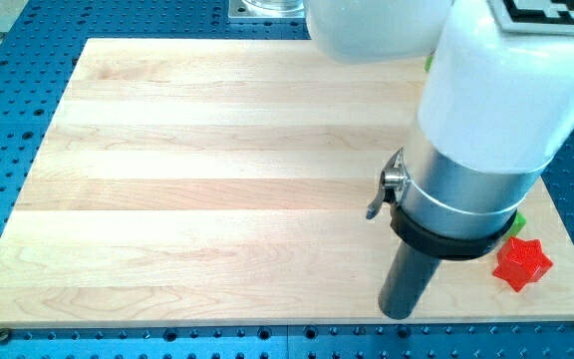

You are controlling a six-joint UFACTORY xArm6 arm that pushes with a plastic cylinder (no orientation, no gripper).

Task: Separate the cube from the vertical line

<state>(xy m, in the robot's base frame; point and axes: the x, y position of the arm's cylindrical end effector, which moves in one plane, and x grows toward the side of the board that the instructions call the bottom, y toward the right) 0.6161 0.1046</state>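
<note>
My tip (397,315) rests on the wooden board (217,179) near its bottom edge, right of centre. A red star-shaped block (521,263) lies to the right of the tip, near the board's bottom right corner. A sliver of a green block (517,223) shows just above the red star, mostly hidden by the arm. Another green sliver (430,62) peeks out near the view's top behind the arm. No cube shows; the arm's body (486,130) hides much of the board's right side.
The board lies on a blue perforated table (8,100). A metal mount (267,8) sits at the view's top edge.
</note>
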